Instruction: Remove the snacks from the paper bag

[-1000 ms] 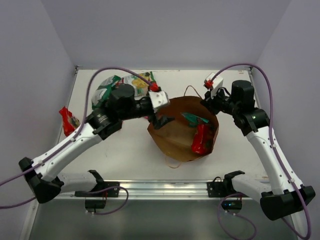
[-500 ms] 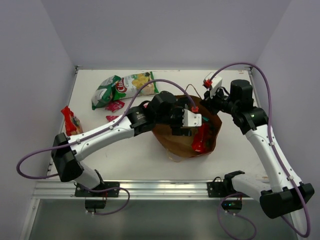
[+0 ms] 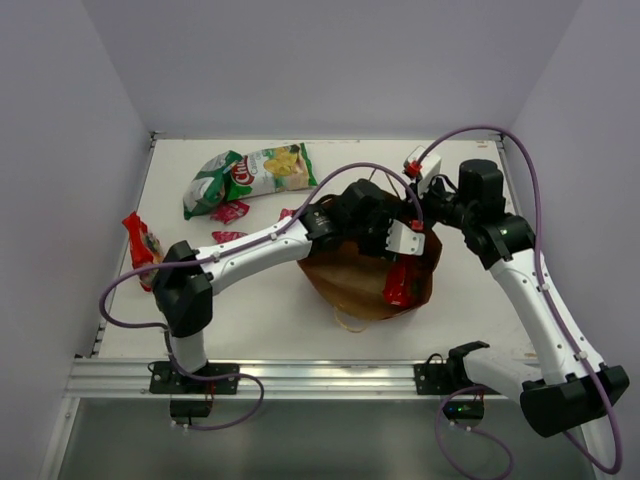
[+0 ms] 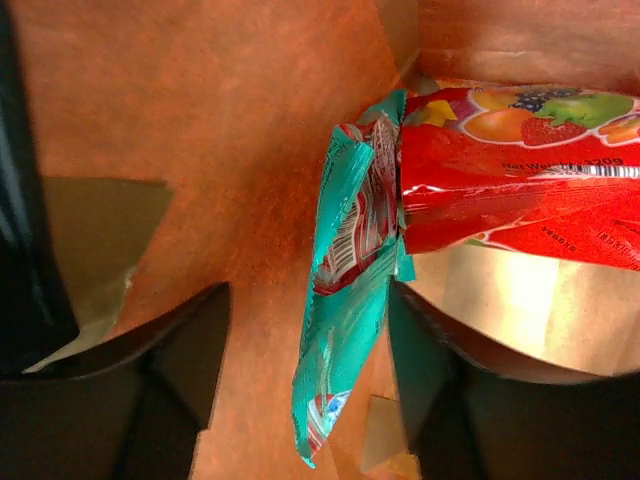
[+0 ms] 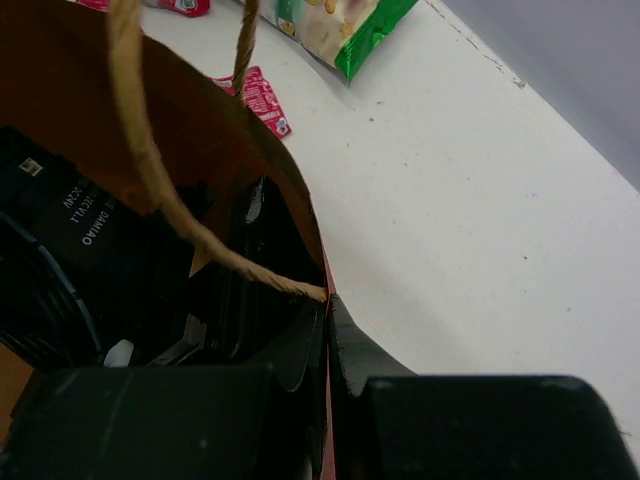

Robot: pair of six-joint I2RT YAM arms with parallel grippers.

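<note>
The red-brown paper bag (image 3: 355, 283) stands mid-table with its mouth open. My right gripper (image 3: 425, 207) is shut on the bag's far right rim (image 5: 328, 300), next to a twisted handle (image 5: 150, 170). My left arm reaches into the bag and its gripper (image 4: 310, 400) is open. The fingers (image 4: 170, 370) stand either side of the lower end of the teal packet (image 4: 345, 290), which lies against the bag's inner wall. A red packet (image 4: 520, 190) with fruit pictures lies beside it and also shows in the top view (image 3: 400, 283). The teal packet is hidden in the top view.
The green-white chip bag (image 3: 250, 172) lies at the back left of the table (image 3: 270, 320). Three small red-pink sachets (image 3: 230, 211) lie between it and the paper bag. Another red packet (image 3: 138, 243) lies at the left edge. Walls enclose the table on three sides.
My left arm has swung from the bag's left side over the rim and down into the bag, toward the right. My right gripper has kept its hold on the rim.
</note>
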